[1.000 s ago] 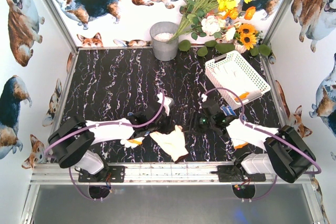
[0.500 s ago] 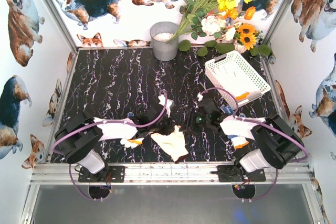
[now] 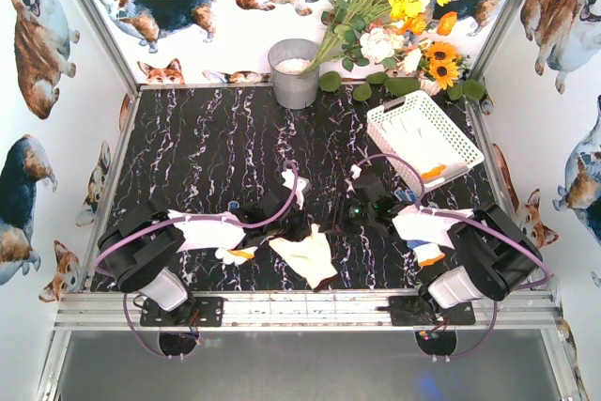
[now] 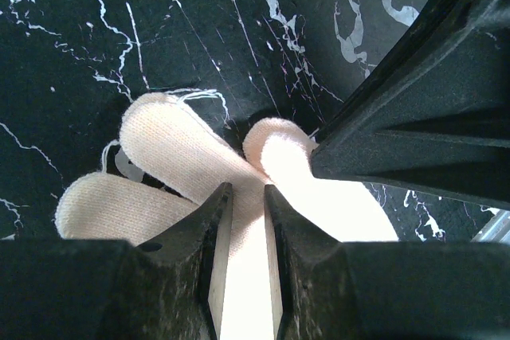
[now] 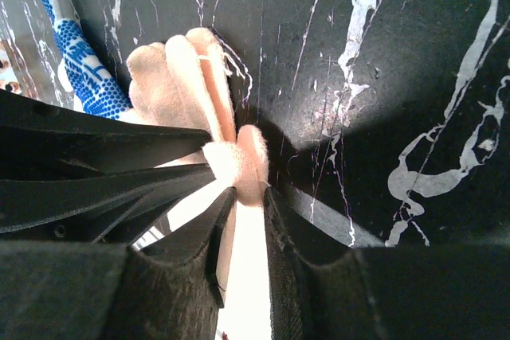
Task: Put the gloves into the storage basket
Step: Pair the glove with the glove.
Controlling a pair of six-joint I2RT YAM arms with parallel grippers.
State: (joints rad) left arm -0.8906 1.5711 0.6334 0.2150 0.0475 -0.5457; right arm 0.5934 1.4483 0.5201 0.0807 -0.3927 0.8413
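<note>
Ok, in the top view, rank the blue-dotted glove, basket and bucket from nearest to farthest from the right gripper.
1. Blue-dotted glove: just to the right of the right gripper, near the front.
2. Basket: farther back, on the right side.
3. Bucket: at the back edge, to the gripper's left.

The jaws of the left gripper [image 4: 241,199] pinch a cream knit glove [image 4: 169,153].

The black, white-veined table [image 3: 207,157] carries a grey bucket [image 3: 294,74] and flowers [image 3: 380,39] at its far edge, a white lattice basket [image 3: 441,133] at right, and gloves [image 3: 305,255] near the front.
</note>
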